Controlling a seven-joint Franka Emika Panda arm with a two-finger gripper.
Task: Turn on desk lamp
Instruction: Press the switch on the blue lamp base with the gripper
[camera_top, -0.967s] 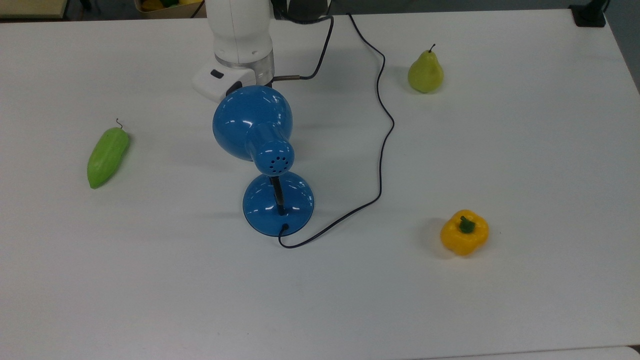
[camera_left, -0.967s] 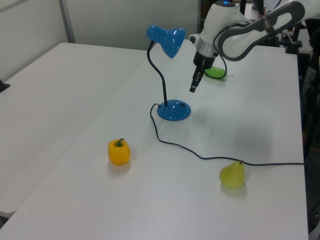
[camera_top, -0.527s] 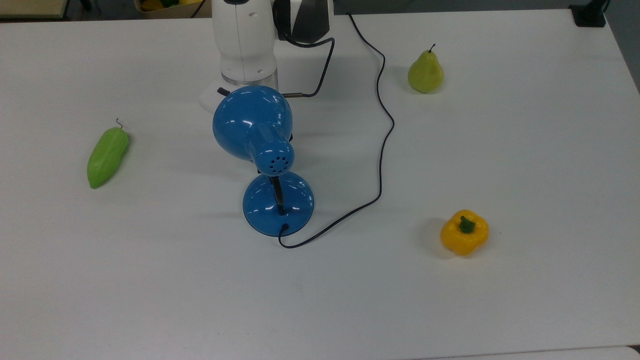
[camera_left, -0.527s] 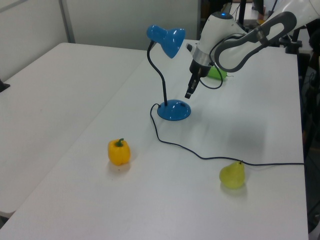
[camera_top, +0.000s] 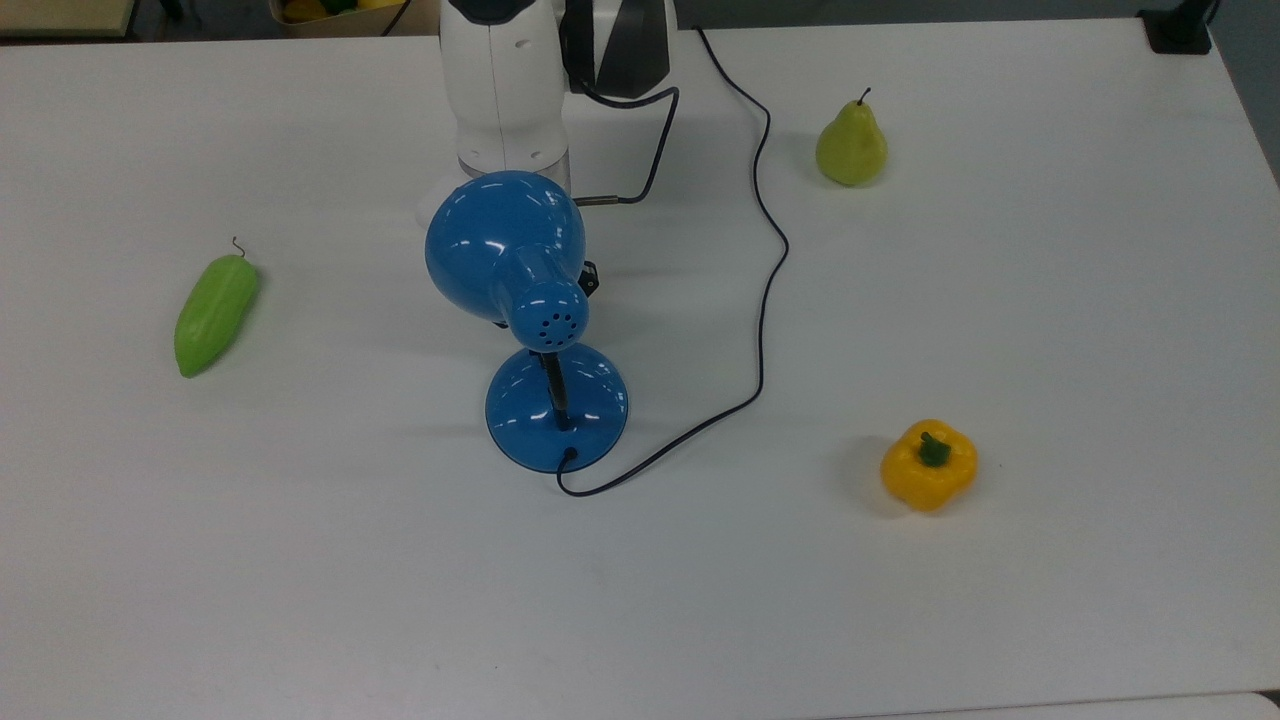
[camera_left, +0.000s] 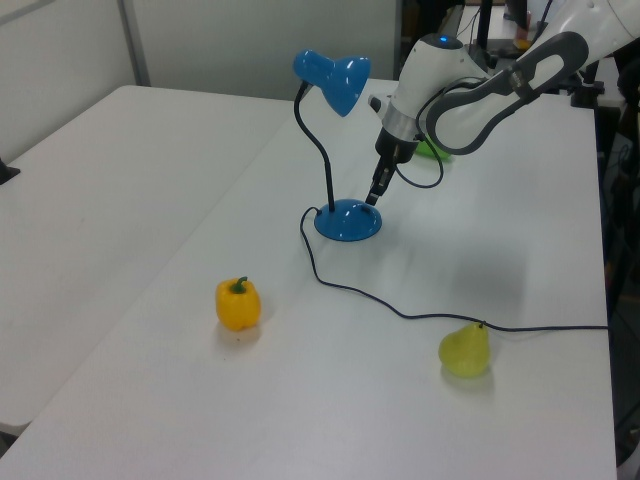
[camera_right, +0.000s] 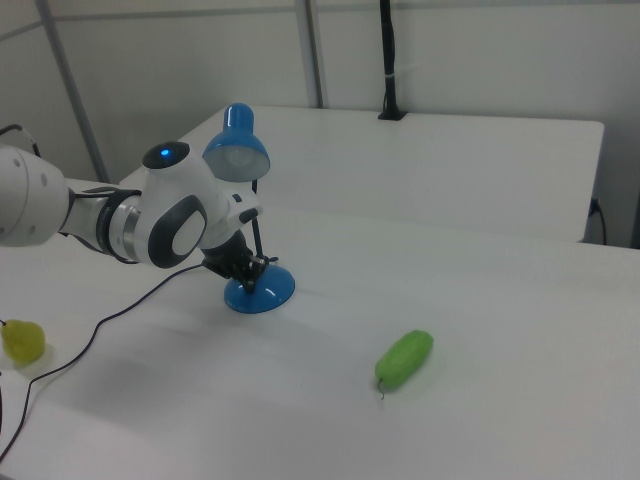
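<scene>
- One desk lamp (camera_top: 530, 320) stands upright near the middle of the white worktop (camera_top: 1000, 620). Its glossy blue dome shade (camera_left: 333, 78) sits at the top of a curved black gooseneck (camera_left: 322, 150), which rises from a round blue base (camera_right: 260, 291).
- In the top view the shade hides most of what lies under it; vent holes show at the shade's neck, and the base is just below it in the picture.
- A thin black cord (camera_top: 762, 290) leaves the edge of the base, loops across the worktop and runs off toward the top view's upper edge.
- The white arm (camera_left: 470, 85) reaches down beside the lamp. In the left view the gripper (camera_left: 374, 190) points downward with its tip right at the base's rim on the left view's right side; whether it touches the base I cannot tell.
- In the right view the gripper (camera_right: 250, 272) sits low against the base, on the right view's left side of it.
- The fingers are closed, with nothing between them.
- A green pear (camera_top: 851, 145) lies well apart from the lamp toward the top view's upper right, near the cord's path.
- A yellow bell pepper (camera_top: 929, 465) rests toward the top view's lower right.
- A long green vegetable (camera_top: 215, 312) lies toward the top view's left, well apart from the lamp.
</scene>
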